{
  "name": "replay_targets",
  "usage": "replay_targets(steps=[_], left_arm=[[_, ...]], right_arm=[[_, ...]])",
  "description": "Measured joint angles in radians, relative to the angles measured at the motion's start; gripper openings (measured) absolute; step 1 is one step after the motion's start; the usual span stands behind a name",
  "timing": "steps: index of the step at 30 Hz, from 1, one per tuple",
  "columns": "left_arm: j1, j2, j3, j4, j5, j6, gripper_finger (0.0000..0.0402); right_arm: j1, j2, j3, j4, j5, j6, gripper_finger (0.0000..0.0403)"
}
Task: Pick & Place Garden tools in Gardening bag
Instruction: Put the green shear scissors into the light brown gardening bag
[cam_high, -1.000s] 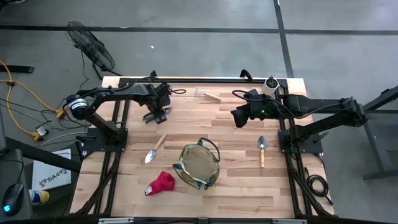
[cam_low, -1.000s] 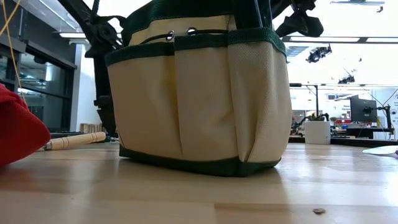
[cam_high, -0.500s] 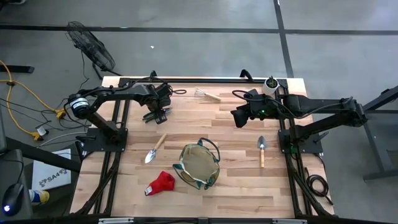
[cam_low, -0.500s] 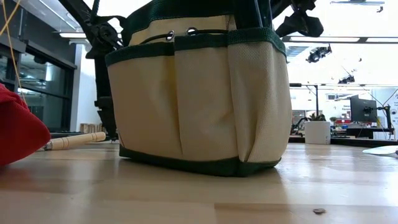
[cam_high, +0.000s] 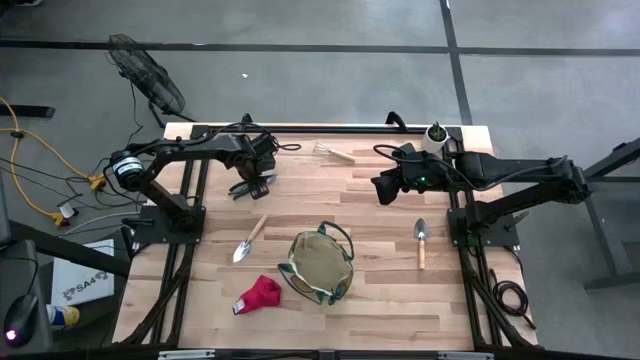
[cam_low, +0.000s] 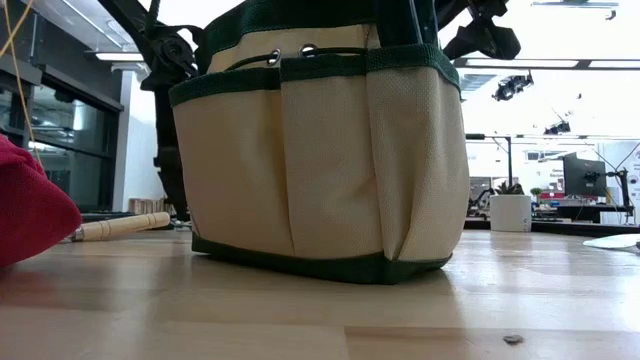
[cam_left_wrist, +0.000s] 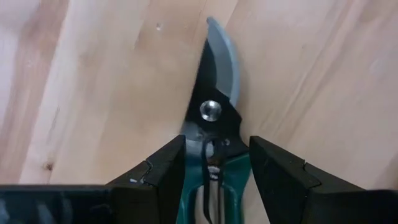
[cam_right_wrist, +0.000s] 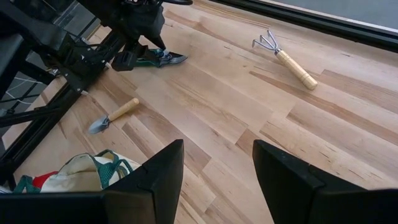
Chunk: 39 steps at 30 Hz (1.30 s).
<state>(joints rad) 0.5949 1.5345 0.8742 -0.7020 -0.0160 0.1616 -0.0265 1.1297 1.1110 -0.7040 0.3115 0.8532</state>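
Just above the green-handled pruners (cam_left_wrist: 214, 134) with its fingers part open, the left gripper (cam_left_wrist: 214, 171) is hovering low over the wooden table (cam_high: 380, 205). Beyond that pincer, toward the table's middle, the gardening bag (cam_high: 320, 265) is standing with a trowel (cam_high: 250, 238) and red glove (cam_high: 258, 295) beside it. The right gripper (cam_right_wrist: 214, 168) is hanging spread over bare planks, a mini rake (cam_right_wrist: 286, 59) ahead. Behind the table, a bright room with glass walls is showing.

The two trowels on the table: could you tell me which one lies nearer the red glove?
The trowel on the left arm's side, just above the red glove. The other trowel lies beyond the gardening bag.
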Motion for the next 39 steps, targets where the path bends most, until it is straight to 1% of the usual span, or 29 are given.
replay_targets(steps=[7, 11, 27, 30, 36, 39], left_arm=[[0.000, 0.000, 0.000, -0.004, 0.001, 0.000, 0.0170], [0.000, 0.000, 0.000, -0.001, -0.026, 0.006, 0.0170], [0.000, 0.009, -0.002, -0.003, -0.020, 0.023, 0.0168], [0.000, 0.010, -0.002, -0.007, -0.016, 0.032, 0.0149], [0.000, 0.009, -0.002, -0.003, 0.006, 0.035, 0.0083], [0.000, 0.009, -0.002, -0.003, 0.006, 0.036, 0.0062]], right_arm=[[0.000, 0.000, 0.000, 0.000, 0.000, 0.002, 0.0184], [0.000, 0.000, 0.000, -0.001, 0.000, 0.007, 0.0184], [0.000, 0.000, 0.000, -0.001, 0.001, 0.011, 0.0184], [0.000, 0.000, 0.000, -0.001, 0.003, 0.013, 0.0184], [0.000, 0.000, 0.000, -0.001, 0.002, 0.019, 0.0184], [0.000, 0.000, 0.000, -0.001, 0.002, 0.019, 0.0184]])
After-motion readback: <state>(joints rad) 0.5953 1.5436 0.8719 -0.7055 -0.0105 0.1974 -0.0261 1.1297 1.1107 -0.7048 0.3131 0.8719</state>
